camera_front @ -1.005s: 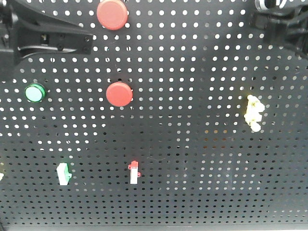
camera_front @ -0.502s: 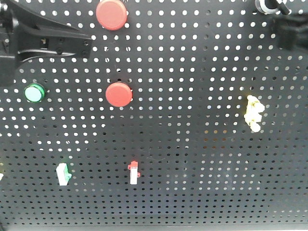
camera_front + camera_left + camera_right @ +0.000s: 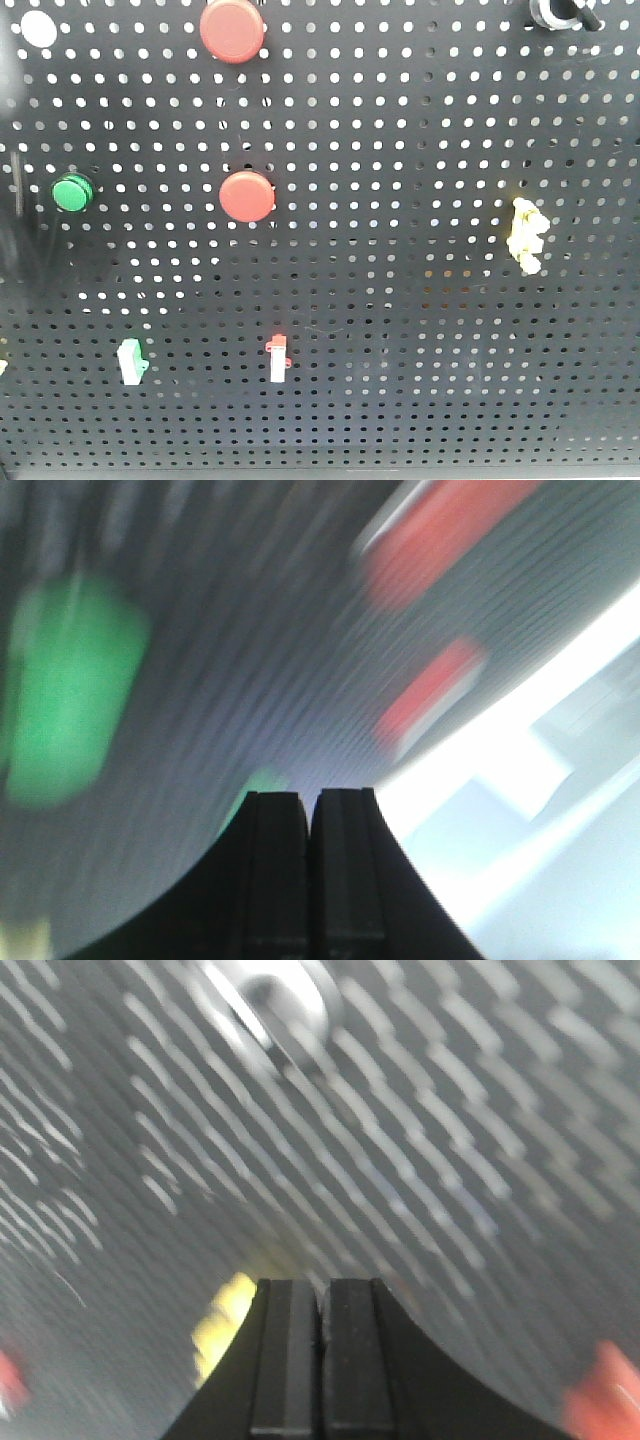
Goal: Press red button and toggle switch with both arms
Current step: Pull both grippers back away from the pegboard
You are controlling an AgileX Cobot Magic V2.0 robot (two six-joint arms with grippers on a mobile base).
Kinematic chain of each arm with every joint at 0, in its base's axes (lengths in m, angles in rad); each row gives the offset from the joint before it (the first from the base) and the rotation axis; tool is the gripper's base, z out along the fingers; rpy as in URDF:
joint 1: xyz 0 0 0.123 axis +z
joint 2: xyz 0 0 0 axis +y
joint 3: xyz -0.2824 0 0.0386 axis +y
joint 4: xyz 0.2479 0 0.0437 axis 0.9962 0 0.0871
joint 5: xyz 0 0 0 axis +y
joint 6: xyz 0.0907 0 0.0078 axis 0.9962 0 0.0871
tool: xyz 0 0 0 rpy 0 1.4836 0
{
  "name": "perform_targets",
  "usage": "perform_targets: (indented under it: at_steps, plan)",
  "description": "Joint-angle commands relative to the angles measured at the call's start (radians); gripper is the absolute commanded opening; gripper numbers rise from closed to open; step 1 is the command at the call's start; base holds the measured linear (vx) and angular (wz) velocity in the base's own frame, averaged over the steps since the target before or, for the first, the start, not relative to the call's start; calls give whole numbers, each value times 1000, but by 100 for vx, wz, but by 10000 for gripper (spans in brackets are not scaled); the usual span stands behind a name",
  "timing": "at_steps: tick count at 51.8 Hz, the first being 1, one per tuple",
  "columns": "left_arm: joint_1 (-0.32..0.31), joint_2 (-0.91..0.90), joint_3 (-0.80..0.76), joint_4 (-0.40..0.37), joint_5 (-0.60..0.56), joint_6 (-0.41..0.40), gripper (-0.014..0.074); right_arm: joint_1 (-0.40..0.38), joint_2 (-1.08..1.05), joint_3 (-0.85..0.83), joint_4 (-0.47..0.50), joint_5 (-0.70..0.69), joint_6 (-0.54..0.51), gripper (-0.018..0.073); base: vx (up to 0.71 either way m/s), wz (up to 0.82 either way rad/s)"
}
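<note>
The red button (image 3: 232,30), the larger dome, sits at the top of the black pegboard (image 3: 400,300). A smaller red button (image 3: 247,195) is below it. The toggle switch (image 3: 556,12), a silver collar with a dark lever, is at the top right edge. Only my left arm shows in the front view, a dark blur at the left edge. In the blurred left wrist view my left gripper (image 3: 310,796) is shut and empty, off the board, with red blurs (image 3: 445,535) ahead. In the right wrist view my right gripper (image 3: 322,1283) is shut and empty, below the silver toggle switch (image 3: 270,1005).
A green button (image 3: 72,192) is at the left. A yellow part (image 3: 526,235) is at the right. A green-and-white rocker switch (image 3: 131,361) and a red-and-white one (image 3: 279,358) sit lower down. A white disc (image 3: 38,28) is at the top left.
Only the right arm has left the front view, off the top right; the left one is a blur at the left edge. The green button looks darker than before.
</note>
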Motion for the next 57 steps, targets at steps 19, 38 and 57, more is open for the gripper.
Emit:
perform_targets:
  at_steps: [19,38,57]
  plan:
    - [1,-280,687,113,-457,-165,1,-6,-455,525,-162,-259,78,-3,0,0]
    - [1,-789,1059,52,-865,-143,1,-6,-860,957,-163,-408,78,-3,0,0]
    - [1,-867,1120,103,-988,-107,1,-6,-880,1055,-147,-463,78,-3,0,0]
